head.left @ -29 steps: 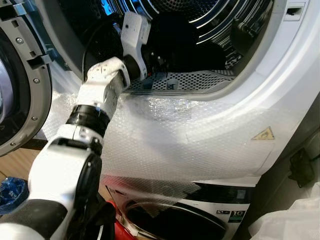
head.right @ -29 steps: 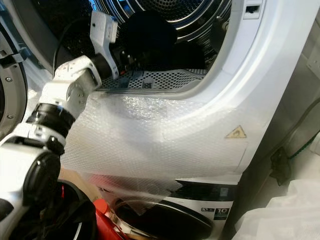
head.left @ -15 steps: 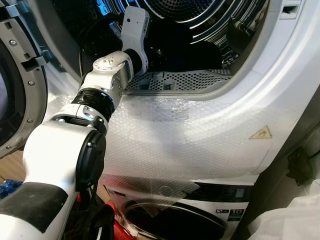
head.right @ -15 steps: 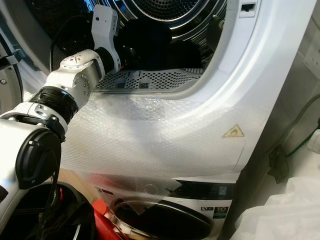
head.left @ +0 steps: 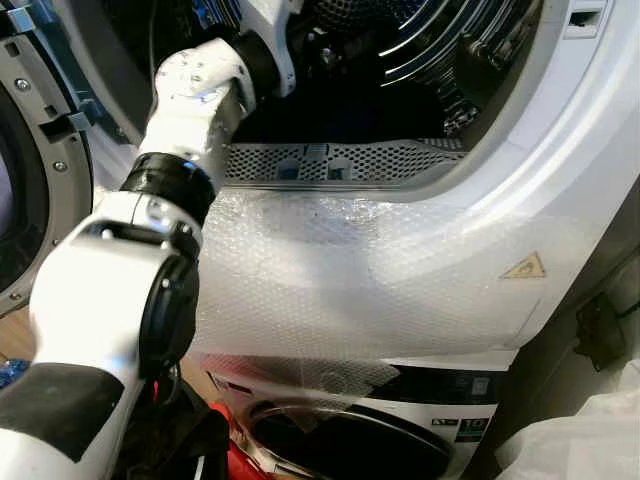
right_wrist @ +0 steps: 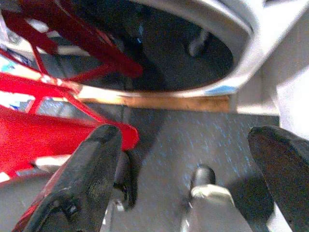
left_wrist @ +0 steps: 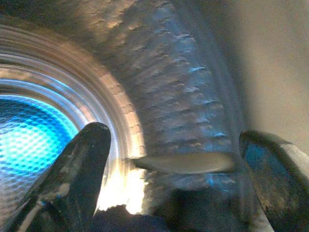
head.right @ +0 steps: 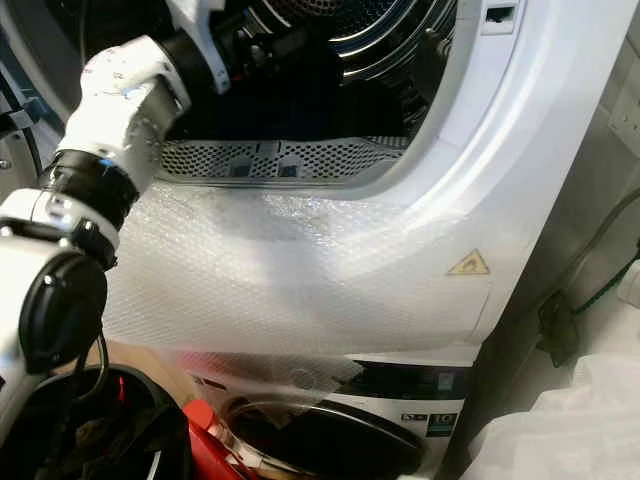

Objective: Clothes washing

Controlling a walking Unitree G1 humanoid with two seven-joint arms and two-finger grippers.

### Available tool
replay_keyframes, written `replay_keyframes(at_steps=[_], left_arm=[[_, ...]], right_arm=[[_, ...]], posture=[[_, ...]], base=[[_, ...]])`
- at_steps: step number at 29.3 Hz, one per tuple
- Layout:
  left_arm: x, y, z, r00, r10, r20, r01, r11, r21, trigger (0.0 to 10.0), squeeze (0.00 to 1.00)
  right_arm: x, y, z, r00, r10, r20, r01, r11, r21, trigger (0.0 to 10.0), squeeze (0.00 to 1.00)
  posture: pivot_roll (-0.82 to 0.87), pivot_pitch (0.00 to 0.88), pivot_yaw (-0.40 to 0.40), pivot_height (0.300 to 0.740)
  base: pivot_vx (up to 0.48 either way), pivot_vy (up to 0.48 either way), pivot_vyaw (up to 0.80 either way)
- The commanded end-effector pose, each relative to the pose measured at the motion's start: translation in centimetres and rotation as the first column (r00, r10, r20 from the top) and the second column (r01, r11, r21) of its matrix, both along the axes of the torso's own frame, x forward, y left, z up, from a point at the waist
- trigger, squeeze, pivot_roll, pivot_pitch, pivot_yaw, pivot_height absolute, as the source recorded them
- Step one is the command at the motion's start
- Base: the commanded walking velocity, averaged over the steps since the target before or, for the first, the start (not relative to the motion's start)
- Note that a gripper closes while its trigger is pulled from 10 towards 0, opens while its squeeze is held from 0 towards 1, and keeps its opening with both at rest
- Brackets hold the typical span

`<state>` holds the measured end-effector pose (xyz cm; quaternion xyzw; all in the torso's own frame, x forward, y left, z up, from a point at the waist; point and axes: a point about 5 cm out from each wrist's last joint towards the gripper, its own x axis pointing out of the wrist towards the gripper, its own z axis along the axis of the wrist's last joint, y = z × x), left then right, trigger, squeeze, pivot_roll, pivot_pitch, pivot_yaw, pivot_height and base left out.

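The upper machine's drum (head.left: 440,40) stands open, its steel wall ribbed and shiny. My left arm (head.left: 190,110) reaches up over the perforated grille (head.left: 330,160) at the drum's mouth, with the wrist inside the opening. In the left wrist view my left gripper (left_wrist: 174,140) is open, nothing between its fingers (left_wrist: 82,164), facing the curved drum wall (left_wrist: 164,82). A dark mass (head.left: 350,110) lies low in the drum; I cannot tell what it is. My right gripper (right_wrist: 186,140) hangs open above the floor beside a red basket (right_wrist: 43,111).
Bubble wrap (head.left: 350,270) covers the machine's white front below the opening. The round door (head.left: 40,150) hangs open at the left. A second machine's door (head.left: 350,445) is below, with the red basket (head.right: 205,420) before it. A white bag (head.left: 590,430) lies at the lower right.
My left arm has risen and pushed deeper into the drum; the wrist is now at the top edge of the eye views. The dark mass is more in view.
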<state>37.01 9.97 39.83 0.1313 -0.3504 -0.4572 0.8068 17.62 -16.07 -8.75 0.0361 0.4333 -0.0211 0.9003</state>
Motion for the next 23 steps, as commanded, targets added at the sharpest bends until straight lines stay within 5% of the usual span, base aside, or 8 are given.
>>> replay_keyframes(at_steps=[1,4,11,16,18,23], left_arm=[[-1.3,0.4,0.1,0.997,-0.072,0.020,0.072,0.997,0.032,10.0,0.00],[-3.8,1.0,-0.8,0.991,-0.132,0.024,0.132,0.991,0.027,10.0,0.00],[-9.5,3.0,-2.0,0.996,-0.095,-0.005,0.095,0.995,0.020,10.0,0.00],[-11.1,4.2,-2.2,0.999,-0.002,-0.051,0.003,1.000,0.015,10.0,0.00],[-12.4,5.3,-3.6,0.985,0.114,-0.128,-0.111,0.993,0.033,10.0,0.00],[-14.2,6.8,-7.0,0.901,0.325,-0.286,-0.330,0.944,0.031,10.0,0.00]], right_arm=[[-0.3,0.5,-0.2,1.000,0.002,-0.022,-0.002,1.000,0.014,10.0,0.00],[0.3,1.1,0.0,1.000,0.021,-0.017,-0.021,1.000,0.018,10.0,0.00],[1.2,2.3,0.4,0.997,0.076,-0.008,-0.076,0.997,0.029,10.0,0.00],[1.5,2.8,0.5,0.994,0.107,-0.010,-0.107,0.994,0.027,10.0,0.00],[1.9,2.7,0.7,0.994,0.106,-0.002,-0.106,0.994,0.012,10.0,0.00],[2.1,1.9,0.8,0.996,0.087,0.001,-0.087,0.995,-0.046,10.0,0.00]], posture=[[0.07,0.000,0.125,0.740],[0.10,0.000,0.124,0.740],[0.23,0.000,0.097,0.740],[0.27,0.000,0.093,0.740],[0.29,0.000,0.099,0.740],[0.32,0.000,0.111,0.740]], base=[[0.000,0.000,0.00],[0.000,0.000,0.00],[0.000,0.000,0.00],[0.000,0.000,0.00],[0.000,0.000,0.00],[0.000,0.000,0.00]])
